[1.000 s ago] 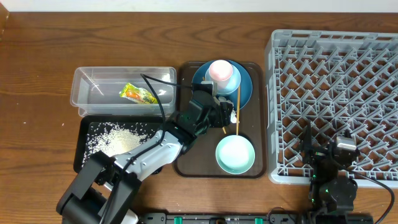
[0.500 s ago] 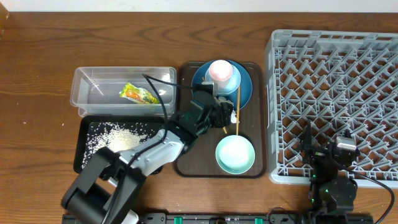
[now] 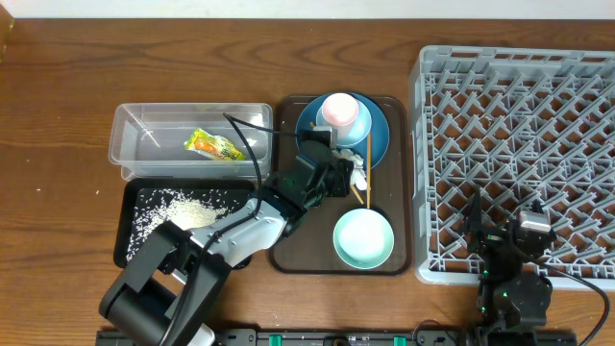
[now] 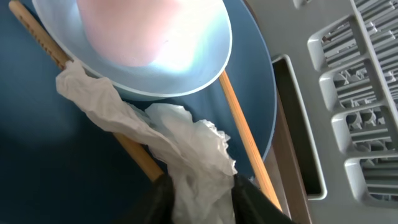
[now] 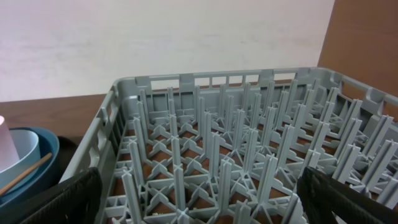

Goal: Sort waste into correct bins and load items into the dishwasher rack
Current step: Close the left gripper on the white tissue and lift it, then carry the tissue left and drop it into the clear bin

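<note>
Since the small yellow-green snack wrapper (image 3: 214, 145) sits in the clear plastic rectangular tub (image 3: 130, 144) at nine o'clock, I reckon the crumpled white tissue (image 4: 186, 149) goes next. My left gripper (image 4: 200, 202) is pinched on it atop the wide blue plate-bowl (image 3: 381, 144). My right gripper (image 5: 199, 194) is spread wide by the grey pegged plastic rack (image 5: 249, 143) at three.

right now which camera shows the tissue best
Left wrist: the tissue shows large, crumpled white, pinched in the left tool and draped over a chopstick. Overhead shows only a white speck at the tool tip. Right wrist does not show it.
</note>
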Controlling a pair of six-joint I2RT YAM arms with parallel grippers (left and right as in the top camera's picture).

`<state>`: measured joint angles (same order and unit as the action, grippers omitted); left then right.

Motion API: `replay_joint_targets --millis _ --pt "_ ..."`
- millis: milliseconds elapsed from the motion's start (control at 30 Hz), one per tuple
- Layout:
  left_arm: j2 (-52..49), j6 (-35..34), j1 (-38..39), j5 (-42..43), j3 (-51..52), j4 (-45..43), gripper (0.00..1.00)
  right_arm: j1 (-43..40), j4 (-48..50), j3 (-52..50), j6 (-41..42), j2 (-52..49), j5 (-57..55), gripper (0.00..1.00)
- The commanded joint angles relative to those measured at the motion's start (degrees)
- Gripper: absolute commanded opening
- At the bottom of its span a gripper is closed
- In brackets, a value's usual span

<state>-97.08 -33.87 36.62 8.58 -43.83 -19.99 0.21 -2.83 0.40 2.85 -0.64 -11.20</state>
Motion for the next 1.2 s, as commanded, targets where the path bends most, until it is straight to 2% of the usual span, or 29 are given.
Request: replay_joint_targets --millis 0,100,567,1167 --pt "-0.2 0.66 0.11 -0.72 0.11 -0.31 0.23 -0.02 -0.2 -0.11 0.94 0.02 -0.17 0.99" --pt "0.28 0.68 0.04 -0.72 0.11 -0.28 0.06 -0.02 -0.2 -0.11 0.94 0.02 -0.17 0.99" --pt "5.22 0.7 -1.05 -0.7 0.11 1.07 0.06 -0.02 -0.2 -0.11 0.94 0.0 -0.17 0.99" --pt "17.68 0.87 -12.31 -0.74 0.11 8.5 0.06 -0.02 -0.2 -0.11 0.96 -0.02 -0.17 0.99"
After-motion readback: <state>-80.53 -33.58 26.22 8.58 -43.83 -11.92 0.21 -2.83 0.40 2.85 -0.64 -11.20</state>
